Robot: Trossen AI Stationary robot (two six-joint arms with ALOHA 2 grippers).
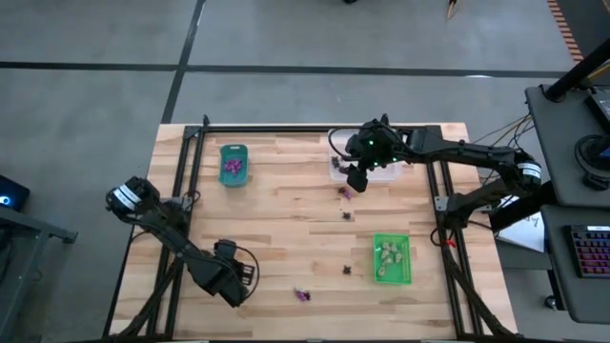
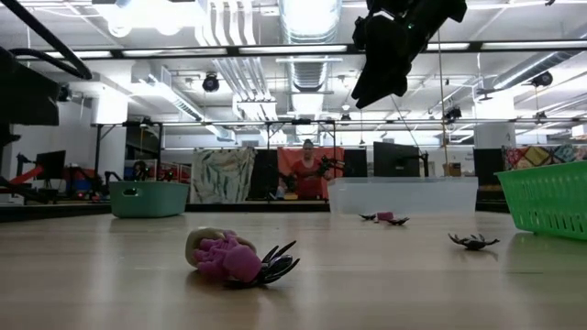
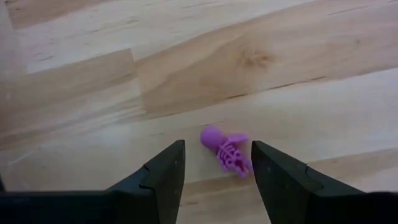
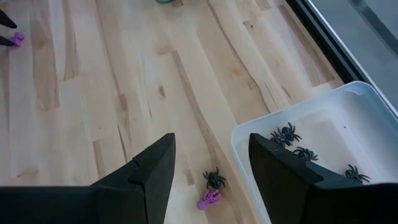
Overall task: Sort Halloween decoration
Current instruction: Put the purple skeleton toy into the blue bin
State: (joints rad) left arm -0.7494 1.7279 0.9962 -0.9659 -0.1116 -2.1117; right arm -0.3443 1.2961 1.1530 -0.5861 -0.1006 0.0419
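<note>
Item: purple skeleton (image 3: 225,149), loose on the table (image 3: 186,68), just ahead of our left gripper (image 3: 214,171), fingers apart, empty. We judge it light, stiff, slippery; pinch across the ribs. Right gripper (image 4: 211,162) open, empty.

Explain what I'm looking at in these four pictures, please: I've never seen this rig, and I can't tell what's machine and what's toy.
Two dark robot arms work at a wooden table. One picture looks straight down, one looks level across the tabletop, and two come from cameras on the arms' wrists.

The left pincer is open, low over a purple skeleton, holding nothing. The right pincer is open and empty too, hanging beside the clear tray, which holds black spiders.

From above you also see a teal tray with purple pieces and a green tray with pale ones. Loose trinkets lie between them, including a black spider next to a purple piece. A person shows in the room behind, away from the table.
</note>
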